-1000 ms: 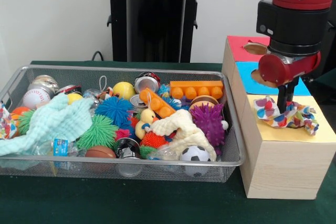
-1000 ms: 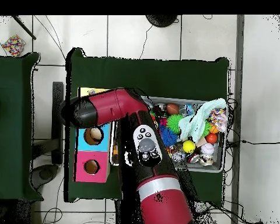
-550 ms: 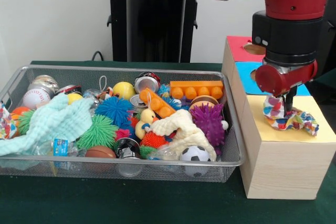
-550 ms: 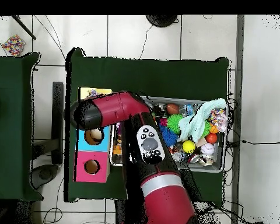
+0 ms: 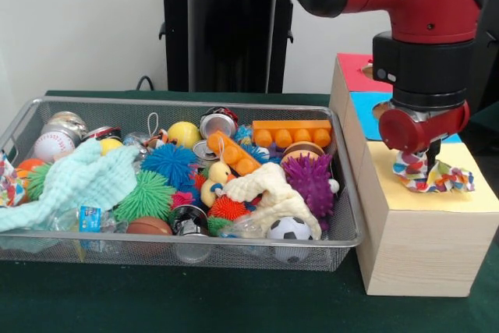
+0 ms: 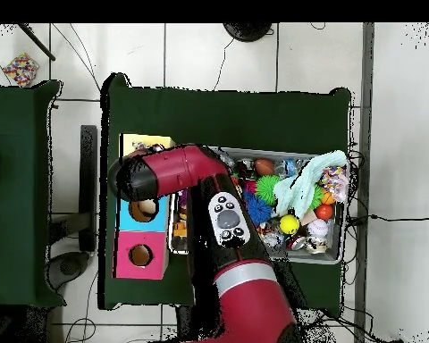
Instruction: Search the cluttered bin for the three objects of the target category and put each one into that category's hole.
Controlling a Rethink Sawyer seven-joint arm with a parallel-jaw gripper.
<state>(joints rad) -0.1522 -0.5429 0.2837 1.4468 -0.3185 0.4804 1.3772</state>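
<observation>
I see the colourful patterned cloth (image 5: 431, 176) crumpled on the yellow section (image 5: 437, 196) of the wooden box (image 5: 413, 251), its long axis running left to right; the gripper (image 5: 431, 163) presses into it; I cannot tell its jaw state; the wire bin (image 5: 187, 249) sits just beside.

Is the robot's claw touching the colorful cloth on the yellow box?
Touching: the front view shows the gripper pressed into the colorful cloth.

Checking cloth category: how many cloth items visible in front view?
4: patterned cloth on the box's yellow section, mint cloth at bin left, cream cloth right of centre, another patterned cloth at the bin's far left edge. More may be buried.
</observation>
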